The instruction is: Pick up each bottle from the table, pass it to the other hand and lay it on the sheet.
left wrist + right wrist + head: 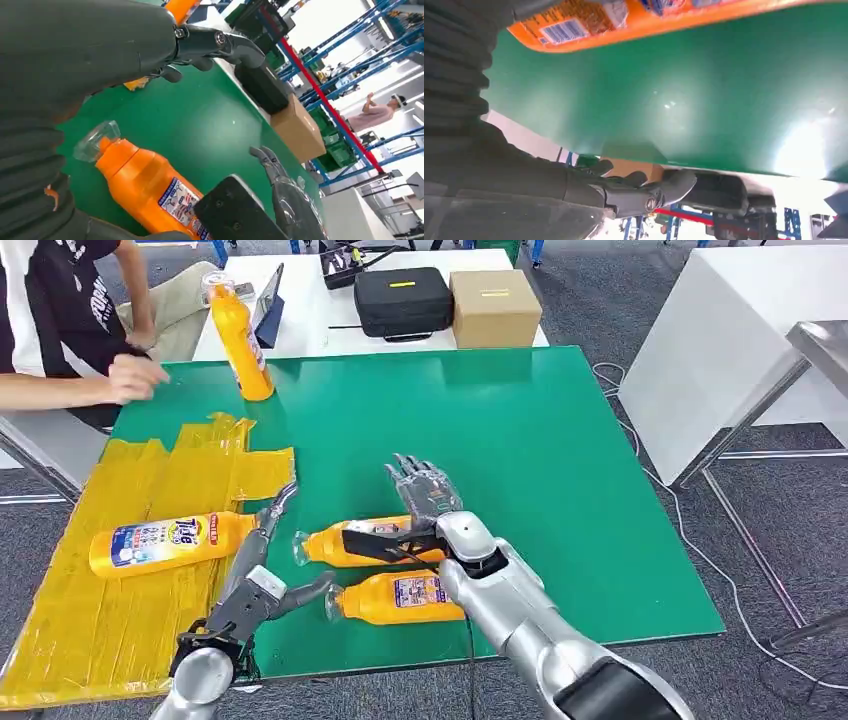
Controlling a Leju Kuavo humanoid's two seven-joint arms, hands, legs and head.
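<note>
An orange bottle [165,542] lies on the yellow sheet [120,640] at the table's left. Two more orange bottles lie on the green table near its front edge: one [345,541] [150,187] with my right hand [428,495] stretched flat over its base end, fingers straight and holding nothing, and a nearer one [400,598] beside my right forearm. A bottle's side [634,22] passes close by the right wrist. My left hand [262,585] hovers at the sheet's right edge with fingers [220,45] spread, empty. A further bottle [243,335] stands upright at the far left.
A person sits at the far left with a hand [135,377] resting on the table corner. Behind the green table [560,490], a white table carries a black case [403,300] and a cardboard box [494,306]. Another white table [720,340] stands at the right.
</note>
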